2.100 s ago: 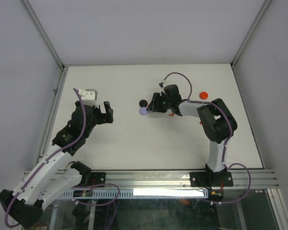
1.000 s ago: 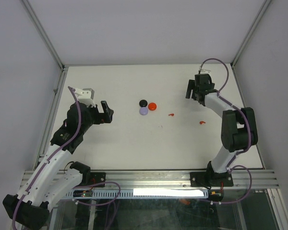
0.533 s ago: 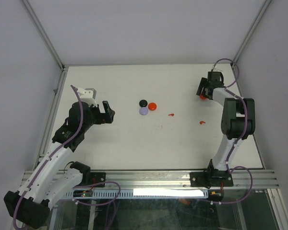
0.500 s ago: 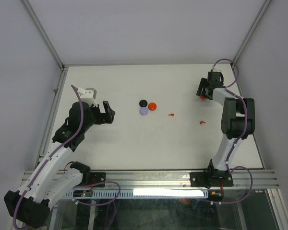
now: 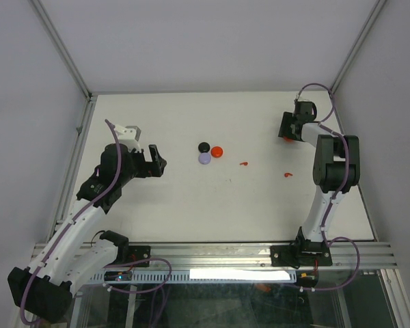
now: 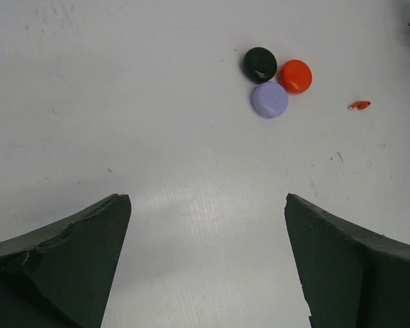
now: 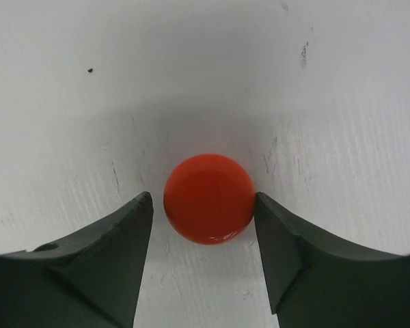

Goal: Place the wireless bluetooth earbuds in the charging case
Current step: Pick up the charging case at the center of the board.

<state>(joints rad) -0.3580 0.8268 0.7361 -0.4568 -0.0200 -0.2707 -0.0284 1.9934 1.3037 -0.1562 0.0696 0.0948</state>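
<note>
Bracketing a red disc (image 7: 209,198) between spread fingers, our right gripper (image 7: 203,225) sits at the table's far right; our left gripper (image 6: 206,266) hovers open, red earbuds (image 5: 244,165) lying mid-table.

white arms (image 5: 75,229), black joints, purple cables

Right gripper (image 7: 203,256) fingers flank the red disc (image 7: 209,198): one touching, thin gap at the other. Left gripper (image 6: 206,263) faces bare table (image 6: 157,102); black, red, lavender discs (image 6: 270,100) cluster ahead, red earbud (image 6: 359,105) beside them.
</note>
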